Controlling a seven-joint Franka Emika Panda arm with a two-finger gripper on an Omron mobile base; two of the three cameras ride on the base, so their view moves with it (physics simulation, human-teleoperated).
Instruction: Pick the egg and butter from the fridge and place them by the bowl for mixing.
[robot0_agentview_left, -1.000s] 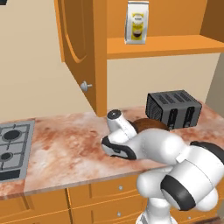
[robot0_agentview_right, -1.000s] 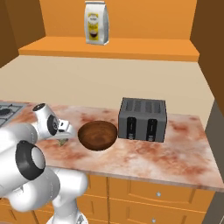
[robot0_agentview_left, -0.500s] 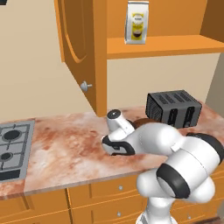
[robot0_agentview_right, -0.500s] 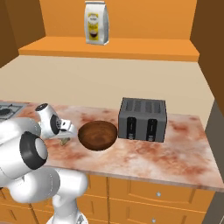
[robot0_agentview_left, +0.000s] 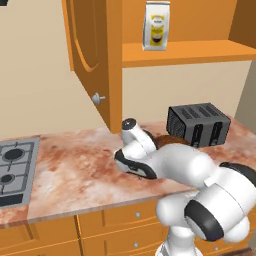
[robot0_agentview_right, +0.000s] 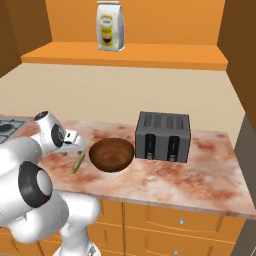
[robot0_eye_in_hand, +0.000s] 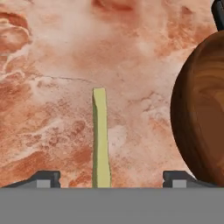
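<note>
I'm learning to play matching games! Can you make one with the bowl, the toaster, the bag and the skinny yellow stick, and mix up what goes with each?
Things:
1. bowl
2. toaster
3. bag
4. butter stick

Clues:
A. up on the orange shelf
B. dark grey, with slots on top
C. round, glossy brown
D. thin, pale yellow, on the counter left of the bowl

Right pairs: 1-C, 2-B, 3-A, 4-D.
</note>
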